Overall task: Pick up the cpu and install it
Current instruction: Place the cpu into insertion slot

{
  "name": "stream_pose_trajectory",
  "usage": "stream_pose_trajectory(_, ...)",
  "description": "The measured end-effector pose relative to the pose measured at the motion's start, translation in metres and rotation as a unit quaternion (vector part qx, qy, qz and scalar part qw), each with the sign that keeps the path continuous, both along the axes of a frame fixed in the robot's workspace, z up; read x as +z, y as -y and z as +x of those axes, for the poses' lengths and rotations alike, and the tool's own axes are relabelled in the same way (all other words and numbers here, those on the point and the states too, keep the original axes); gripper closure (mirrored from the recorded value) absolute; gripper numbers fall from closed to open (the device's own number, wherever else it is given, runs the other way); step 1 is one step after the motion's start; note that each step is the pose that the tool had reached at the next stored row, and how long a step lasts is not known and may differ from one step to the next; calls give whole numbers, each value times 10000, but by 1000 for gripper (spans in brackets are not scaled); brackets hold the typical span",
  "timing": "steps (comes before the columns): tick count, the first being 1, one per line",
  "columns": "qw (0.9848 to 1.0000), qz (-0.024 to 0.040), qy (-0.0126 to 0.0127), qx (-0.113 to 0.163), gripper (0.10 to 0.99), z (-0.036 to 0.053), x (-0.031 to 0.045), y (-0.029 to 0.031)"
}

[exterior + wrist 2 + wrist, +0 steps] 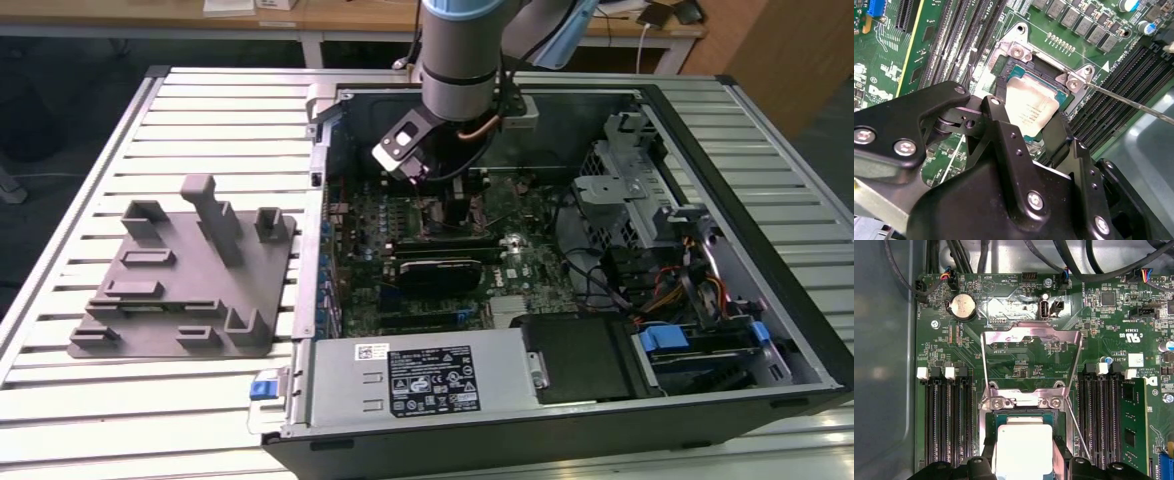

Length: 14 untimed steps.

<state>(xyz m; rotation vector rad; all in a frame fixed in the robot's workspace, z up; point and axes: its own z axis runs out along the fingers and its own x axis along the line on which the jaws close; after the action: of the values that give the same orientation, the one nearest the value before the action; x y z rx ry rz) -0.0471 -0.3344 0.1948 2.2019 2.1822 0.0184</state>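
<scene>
Hand grips the cpu over the socket. Plate stands open, lever alongside. The hand hides the cpu's near edge.

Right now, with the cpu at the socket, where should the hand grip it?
By two opposite thin edges, from straight above: the cpu lies flat at the socket, and its smooth silver top offers no purchase. The hand grips those edges.

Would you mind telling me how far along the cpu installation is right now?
Done: the cpu is at the motherboard socket. In hand: the gripper sits right over it. Left: the metal retention frame stands open, not yet clamped down.
</scene>
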Motion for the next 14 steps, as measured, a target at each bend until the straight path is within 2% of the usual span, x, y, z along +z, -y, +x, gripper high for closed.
stream_pose_trajectory(14, 10000, -1, 0, 0, 553, 0, -12, 0)
